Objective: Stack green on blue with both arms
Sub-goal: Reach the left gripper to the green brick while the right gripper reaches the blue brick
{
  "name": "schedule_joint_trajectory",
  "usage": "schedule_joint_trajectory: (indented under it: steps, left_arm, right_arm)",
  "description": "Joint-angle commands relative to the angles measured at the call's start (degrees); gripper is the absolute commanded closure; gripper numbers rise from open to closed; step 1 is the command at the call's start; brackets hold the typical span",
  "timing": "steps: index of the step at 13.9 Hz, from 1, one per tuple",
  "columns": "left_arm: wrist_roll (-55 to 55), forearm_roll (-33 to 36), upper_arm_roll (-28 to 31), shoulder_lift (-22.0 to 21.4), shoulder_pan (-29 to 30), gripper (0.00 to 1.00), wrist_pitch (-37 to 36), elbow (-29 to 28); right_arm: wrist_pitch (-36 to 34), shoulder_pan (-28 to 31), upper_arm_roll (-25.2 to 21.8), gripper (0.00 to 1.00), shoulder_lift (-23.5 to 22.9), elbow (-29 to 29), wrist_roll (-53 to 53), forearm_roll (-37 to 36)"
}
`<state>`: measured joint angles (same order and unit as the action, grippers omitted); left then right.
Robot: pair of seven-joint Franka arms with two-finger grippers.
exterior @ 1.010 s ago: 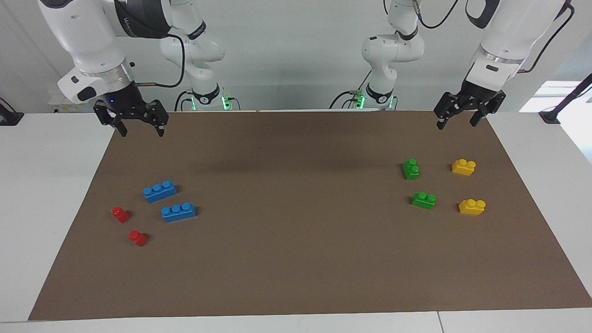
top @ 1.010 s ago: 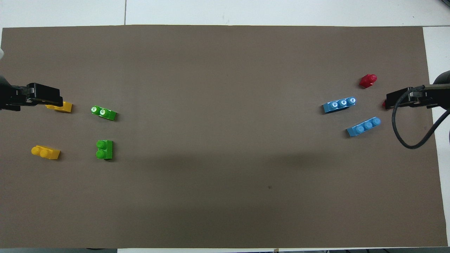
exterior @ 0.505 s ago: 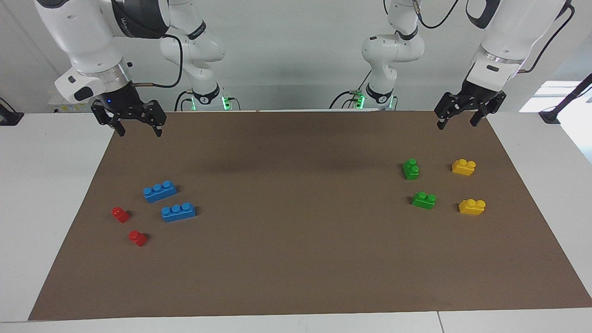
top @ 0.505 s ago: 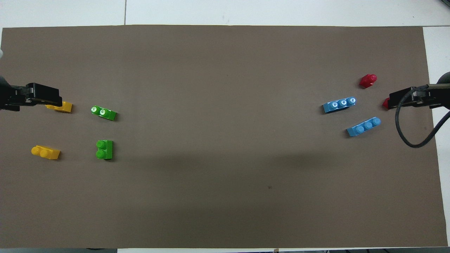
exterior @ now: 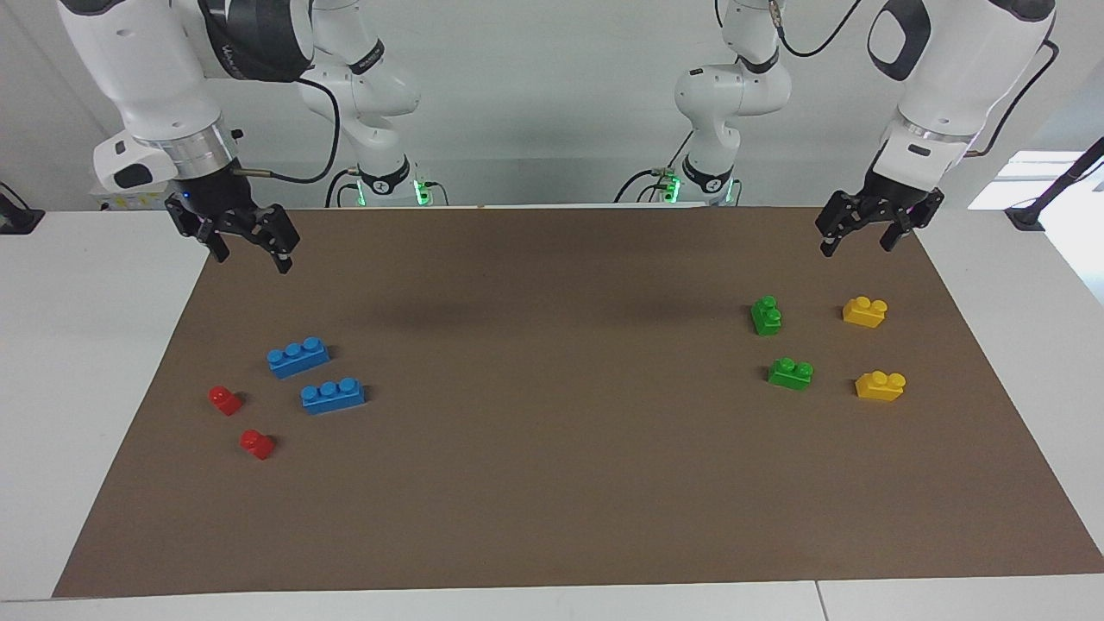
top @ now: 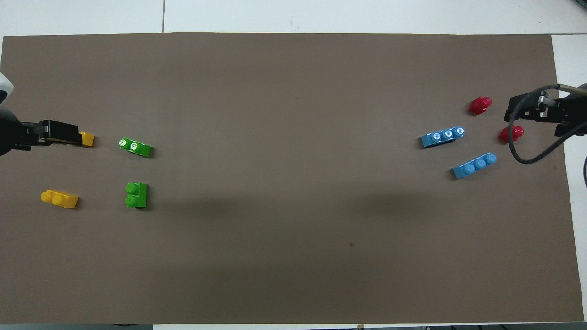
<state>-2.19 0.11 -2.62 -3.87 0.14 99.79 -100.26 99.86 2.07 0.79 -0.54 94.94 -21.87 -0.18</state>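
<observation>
Hiding one yellow brick [top: 87,139] overhead: left end effector [top: 69,133].

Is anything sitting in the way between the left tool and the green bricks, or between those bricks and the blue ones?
Nothing visible. The left tool, open, is up over the mat's edge and partly hides one yellow brick overhead; the green bricks lie further in. Only bare brown mat lies between the green and blue bricks.

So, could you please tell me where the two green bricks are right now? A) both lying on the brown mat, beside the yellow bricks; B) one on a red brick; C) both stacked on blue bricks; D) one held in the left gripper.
A: both green bricks lie on the brown mat beside the yellow bricks, untouched by either gripper.
</observation>
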Motion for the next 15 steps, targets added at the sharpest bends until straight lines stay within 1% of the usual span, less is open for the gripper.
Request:
schedule_joint_trajectory:
  steps: [1,4,5,6,7,11,13,15]
  left_arm:
    - [3.5,0.4,-0.1,-2.5,0.6,0.0,2.9,-5.6]
    - [5.9,0.4,-0.1,-3.5,1.8,0.0,5.8,-10.6]
    - [5.9,0.4,-0.1,-3.6,2.0,0.0,6.6,-11.5]
    - [6.1,0.4,-0.1,-3.4,2.0,0.0,7.3,-12.3]
    - [6.2,0.4,-0.1,-3.1,2.0,0.0,7.9,-12.9]
    - [9.1,0.4,-0.1,-2.7,2.1,0.0,10.7,-16.4]
    - [11.1,0.4,-0.1,-2.5,3.1,0.0,11.7,-17.6]
    - [11.6,0.4,-0.1,-2.5,3.3,0.0,14.3,-19.7]
  right_arm:
    - [2.2,1.6,0.3,0.02,-4.1,0.0,-14.2,4.6]
    - [4.3,3.5,0.1,0.04,-8.1,-0.7,-24.5,9.4]
    - [5.2,4.7,0.2,0.05,-9.3,-1.2,-29.0,12.3]
    - [5.3,5.7,0.1,0.05,-11.0,-2.1,-32.9,16.2]
    - [5.0,6.7,0.1,0.05,-12.7,-3.8,-34.6,17.3]
    - [5.6,7.1,0.1,0.07,-18.2,-5.5,-35.7,17.9]
    - [7.7,7.0,0.1,0.08,-19.1,-4.7,-35.7,18.2]
    - [7.6,7.5,0.2,0.08,-21.2,-4.3,-36.1,18.4]
